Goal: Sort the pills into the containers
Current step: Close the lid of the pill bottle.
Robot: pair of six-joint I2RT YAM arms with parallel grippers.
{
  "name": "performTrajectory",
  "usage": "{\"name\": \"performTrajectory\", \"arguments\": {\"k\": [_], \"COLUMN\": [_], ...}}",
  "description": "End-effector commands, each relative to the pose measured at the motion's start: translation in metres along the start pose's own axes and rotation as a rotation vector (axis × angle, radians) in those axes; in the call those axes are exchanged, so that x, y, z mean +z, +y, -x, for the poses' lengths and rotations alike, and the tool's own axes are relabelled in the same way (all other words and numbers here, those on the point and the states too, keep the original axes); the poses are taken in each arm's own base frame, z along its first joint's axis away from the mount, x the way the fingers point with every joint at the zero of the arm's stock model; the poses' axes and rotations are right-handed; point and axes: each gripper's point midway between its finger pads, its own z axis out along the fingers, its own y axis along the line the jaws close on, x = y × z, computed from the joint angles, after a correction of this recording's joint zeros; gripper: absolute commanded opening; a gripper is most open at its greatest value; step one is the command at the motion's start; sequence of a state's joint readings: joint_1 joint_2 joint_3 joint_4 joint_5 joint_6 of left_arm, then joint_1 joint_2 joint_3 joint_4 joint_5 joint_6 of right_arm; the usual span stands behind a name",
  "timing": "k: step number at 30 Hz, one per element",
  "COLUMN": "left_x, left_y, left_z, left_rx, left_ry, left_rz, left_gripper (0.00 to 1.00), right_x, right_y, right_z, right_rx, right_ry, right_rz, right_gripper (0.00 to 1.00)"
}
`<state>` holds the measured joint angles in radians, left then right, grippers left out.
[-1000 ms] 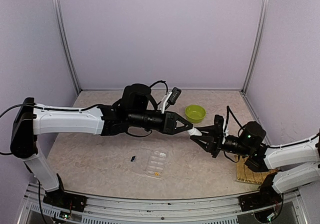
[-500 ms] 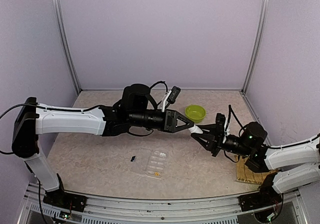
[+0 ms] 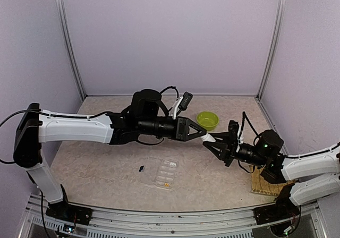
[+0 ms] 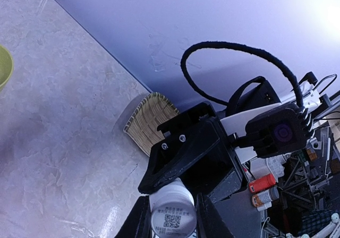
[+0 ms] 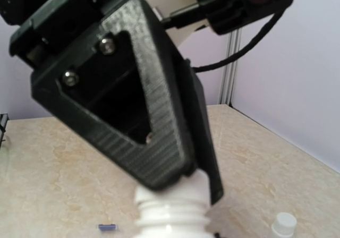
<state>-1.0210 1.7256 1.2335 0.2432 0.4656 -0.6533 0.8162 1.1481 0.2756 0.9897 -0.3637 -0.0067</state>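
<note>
A small white bottle hangs in the air between both grippers. My left gripper is shut on its base end; the left wrist view shows the base with a QR label between my fingers. My right gripper closes on the other end, and it shows as black fingers in the left wrist view. In the right wrist view the bottle's ribbed end is seen under the left arm's finger. The clear pill box lies below, with yellowish pills in it. A dark pill lies left of it.
A lime-green bowl stands behind the grippers. A bamboo mat lies at the right under my right arm. Another small white bottle stands on the table. A blue pill lies on the table.
Both grippers and the bottle have stayed almost in place. The hold on the bottle looks the same.
</note>
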Motion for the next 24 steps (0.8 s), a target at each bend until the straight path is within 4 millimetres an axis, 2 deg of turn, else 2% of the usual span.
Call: {"name": "performTrajectory", "arguments": {"k": [1, 13, 20, 24], "left_x": [0.013, 0.021, 0.029, 0.032], "left_y": [-0.004, -0.001, 0.003, -0.003], "left_z": [-0.030, -0.041, -0.049, -0.049], "left_rx": [0.013, -0.106, -0.249, -0.235], "left_ry": [0.123, 0.183, 0.185, 0.189], "left_rz": [-0.044, -0.085, -0.083, -0.054], "left_gripper": [0.21, 0.20, 0.21, 0.21], "right_x": [0.001, 0.001, 0.006, 0.009], "right_y": [0.013, 0.000, -0.006, -0.007], "right_z": [0.029, 0.028, 0.028, 0.027], "right_rx": [-0.037, -0.091, -0.154, -0.175], "right_ry": [-0.093, -0.054, -0.022, -0.003], "right_rz": [0.057, -0.050, -0.122, -0.153], "right_gripper": [0.14, 0.14, 0.14, 0.13]}}
